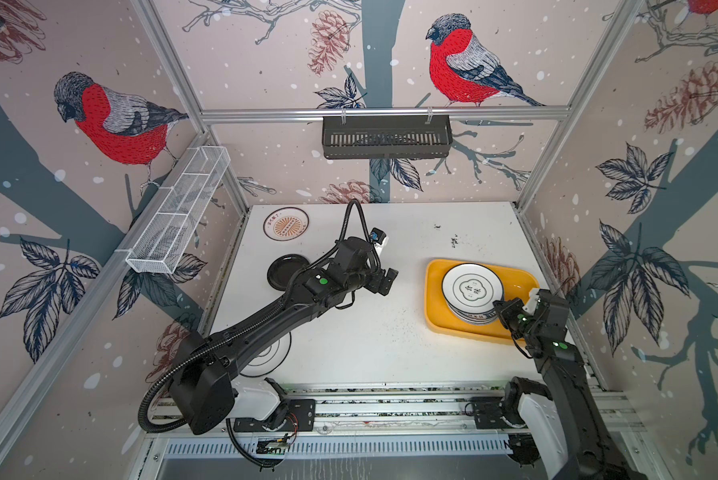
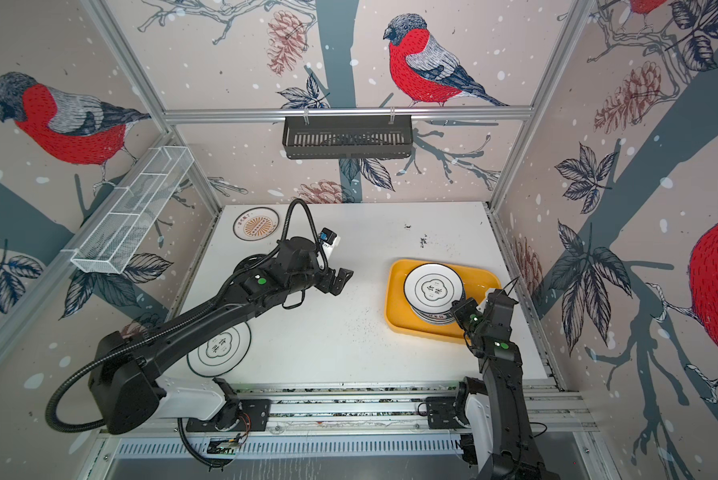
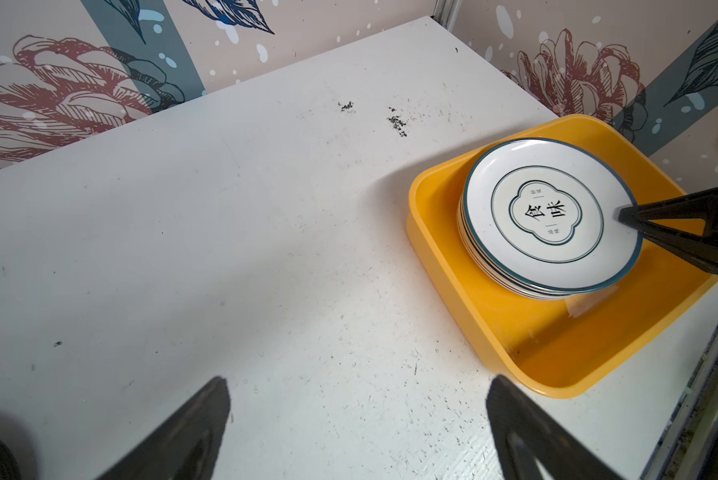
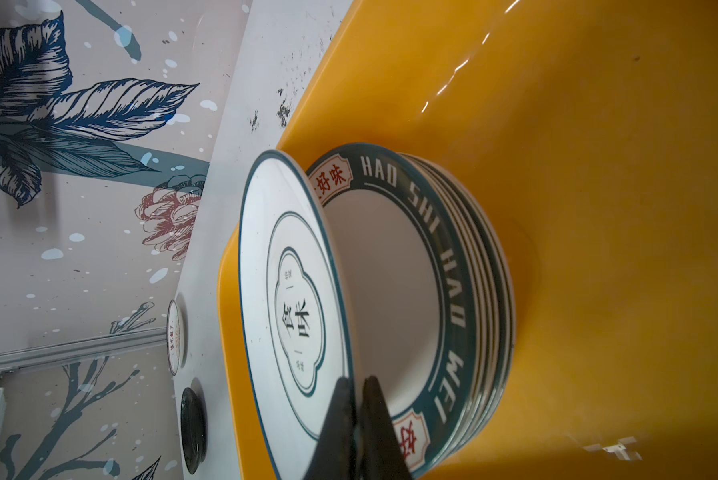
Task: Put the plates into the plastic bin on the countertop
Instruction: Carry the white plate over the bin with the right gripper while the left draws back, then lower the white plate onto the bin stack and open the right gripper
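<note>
The right tool (image 4: 355, 386), pinched on a flower plate (image 4: 290, 299) at its rim, holds it tilted over the stack (image 4: 465, 291) in the right-hand bin (image 4: 598, 208), seemingly to lay it flat, while the left tool (image 3: 359, 379) hangs wide and empty over the surface (image 3: 224, 249).

Overhead stereo pair looking down, wrist views close, all sharing plastic bin (image 1: 515, 279)

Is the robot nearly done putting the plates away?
A stack of green-rimmed white plates sits in the shallow yellow plastic bin. The right gripper is shut on a white flower-outline plate, tilted over the stack. Left on the white countertop: a cream sunburst plate, a round black plate, a second flower-outline plate. The left gripper is open.
</note>
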You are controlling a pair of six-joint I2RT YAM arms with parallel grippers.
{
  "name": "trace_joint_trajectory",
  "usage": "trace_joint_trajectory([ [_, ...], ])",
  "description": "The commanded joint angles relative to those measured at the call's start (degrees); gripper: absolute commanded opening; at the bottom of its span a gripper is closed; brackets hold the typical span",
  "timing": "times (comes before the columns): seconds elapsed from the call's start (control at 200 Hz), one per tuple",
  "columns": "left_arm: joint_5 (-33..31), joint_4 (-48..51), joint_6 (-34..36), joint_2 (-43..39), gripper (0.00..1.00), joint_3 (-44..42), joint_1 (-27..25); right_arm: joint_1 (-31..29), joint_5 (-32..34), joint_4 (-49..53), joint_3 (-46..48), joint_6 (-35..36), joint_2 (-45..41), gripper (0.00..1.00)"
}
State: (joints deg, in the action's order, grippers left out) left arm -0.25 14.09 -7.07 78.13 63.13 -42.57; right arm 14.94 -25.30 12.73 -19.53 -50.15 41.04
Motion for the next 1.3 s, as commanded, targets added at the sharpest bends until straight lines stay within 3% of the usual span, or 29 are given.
trace_joint_trajectory([
  [0.0,-2.6,0.4,0.4,0.2,0.96,0.3,-0.6,0.9,-1.4,-1.1,-0.9,3.0,1.2,0.01],
  [0.715,-6.1,1.3,-0.9,1.2,0.96,0.7,-1.3,3.9,-1.1,-6.1,1.0,2.3,5.1,0.02],
  [1.141,-6.4,1.4,-1.0,1.3,0.96,0.6,-1.2,4.1,1.9,-3.7,0.3,3.3,7.9,0.14],
  [1.296,-6.1,1.3,-0.8,1.3,0.96,0.6,-1.3,4.1,2.5,-3.3,-0.2,3.5,8.4,0.25],
])
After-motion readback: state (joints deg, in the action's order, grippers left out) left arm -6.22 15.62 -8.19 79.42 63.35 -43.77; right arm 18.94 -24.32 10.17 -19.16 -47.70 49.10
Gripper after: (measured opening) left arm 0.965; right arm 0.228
